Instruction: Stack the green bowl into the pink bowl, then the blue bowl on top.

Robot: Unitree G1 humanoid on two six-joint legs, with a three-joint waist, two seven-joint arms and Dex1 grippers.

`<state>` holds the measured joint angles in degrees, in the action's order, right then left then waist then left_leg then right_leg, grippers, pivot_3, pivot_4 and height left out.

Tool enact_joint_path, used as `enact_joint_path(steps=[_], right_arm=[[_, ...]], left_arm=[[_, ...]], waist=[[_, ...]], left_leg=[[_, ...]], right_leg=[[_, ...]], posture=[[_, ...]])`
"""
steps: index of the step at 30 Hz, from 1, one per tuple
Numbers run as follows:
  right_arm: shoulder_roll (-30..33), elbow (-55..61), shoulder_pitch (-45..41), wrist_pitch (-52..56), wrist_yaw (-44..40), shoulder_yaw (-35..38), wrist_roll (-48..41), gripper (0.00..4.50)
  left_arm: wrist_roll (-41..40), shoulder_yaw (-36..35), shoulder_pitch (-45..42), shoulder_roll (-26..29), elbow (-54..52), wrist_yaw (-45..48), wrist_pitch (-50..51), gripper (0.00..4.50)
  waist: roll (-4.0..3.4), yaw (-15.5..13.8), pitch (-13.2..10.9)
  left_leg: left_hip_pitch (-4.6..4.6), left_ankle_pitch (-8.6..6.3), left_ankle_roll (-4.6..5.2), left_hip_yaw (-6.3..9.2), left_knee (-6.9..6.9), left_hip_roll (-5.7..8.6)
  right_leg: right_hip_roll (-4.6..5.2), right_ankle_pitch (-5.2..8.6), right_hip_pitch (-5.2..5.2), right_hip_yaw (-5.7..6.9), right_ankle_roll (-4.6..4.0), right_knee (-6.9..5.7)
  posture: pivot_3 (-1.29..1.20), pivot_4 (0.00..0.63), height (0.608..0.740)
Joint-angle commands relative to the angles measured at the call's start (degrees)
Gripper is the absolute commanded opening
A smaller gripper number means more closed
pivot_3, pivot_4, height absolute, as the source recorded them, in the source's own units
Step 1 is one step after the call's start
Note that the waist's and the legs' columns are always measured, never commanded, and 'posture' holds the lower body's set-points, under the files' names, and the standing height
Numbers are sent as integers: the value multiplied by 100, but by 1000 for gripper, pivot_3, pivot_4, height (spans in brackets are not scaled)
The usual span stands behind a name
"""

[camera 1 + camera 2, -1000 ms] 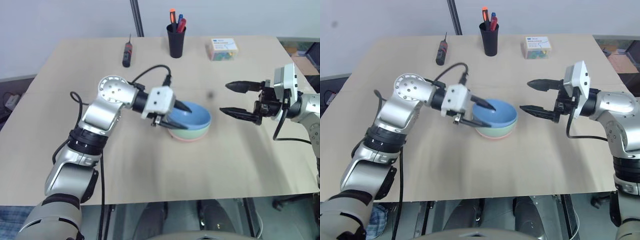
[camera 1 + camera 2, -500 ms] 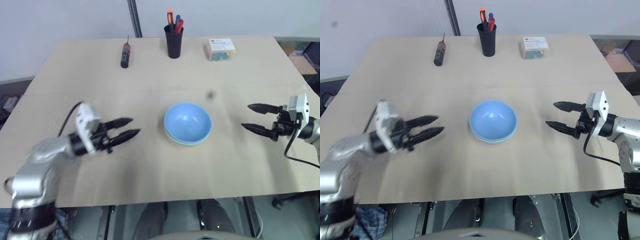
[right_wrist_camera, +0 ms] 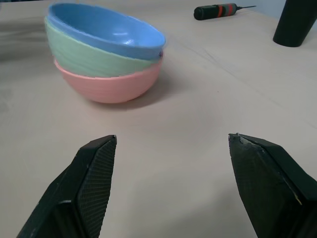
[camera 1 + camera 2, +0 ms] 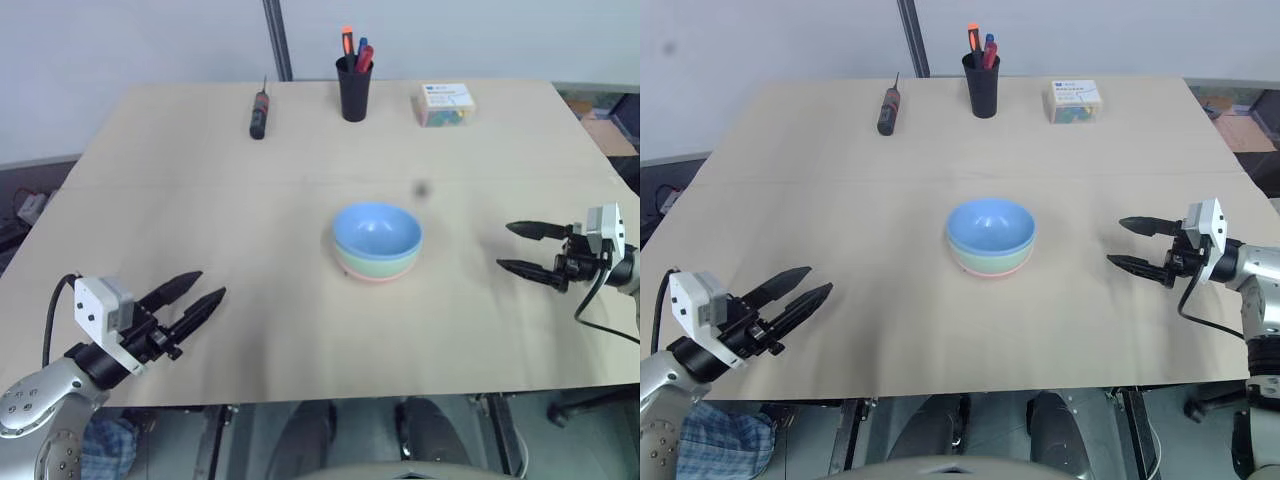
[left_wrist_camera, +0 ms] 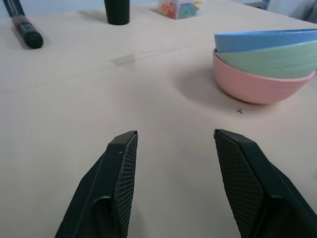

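**Three bowls nested mid-table, grippers flanking**

The pink bowl (image 3: 109, 84) sits on the table (image 4: 300, 330) near its middle. The green bowl (image 3: 89, 57) sits inside it, and the blue bowl (image 4: 376, 232) lies in the green one, on top. At the far edge, a screwdriver (image 4: 259, 112) lies to the left, a pen cup (image 4: 353, 88) stands behind the stack, and a small box (image 4: 446, 104) sits to the right. The left gripper (image 4: 192, 304) hangs over the near left corner, the right gripper (image 4: 525, 249) near the right edge, both well apart from the stack and pointing toward it.
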<state>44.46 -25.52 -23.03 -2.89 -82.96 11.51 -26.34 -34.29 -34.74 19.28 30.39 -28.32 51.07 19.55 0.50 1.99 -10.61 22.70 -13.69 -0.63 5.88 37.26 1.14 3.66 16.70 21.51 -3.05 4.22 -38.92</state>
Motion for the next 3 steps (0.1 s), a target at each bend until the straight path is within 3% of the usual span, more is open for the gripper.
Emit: enact_joint_path(steps=[1,3], right_arm=[[21,30,-121,-125,-63,78,-32,3775],[16,52,-120,-118,-54,89,-35,3775]], left_arm=[[-92,-12,-50,103,-187,-63,-198,2590],[-99,14,-103,145,-121,-45,-255,2590]], waist=[[0,3,0],[0,3,0]], left_leg=[[0,0,0,-1,0,0],[1,0,0,-2,0,1]], right_leg=[[1,0,0,-1,0,1],[1,0,0,-1,0,1]], posture=[[0,150,740],[0,150,740]])
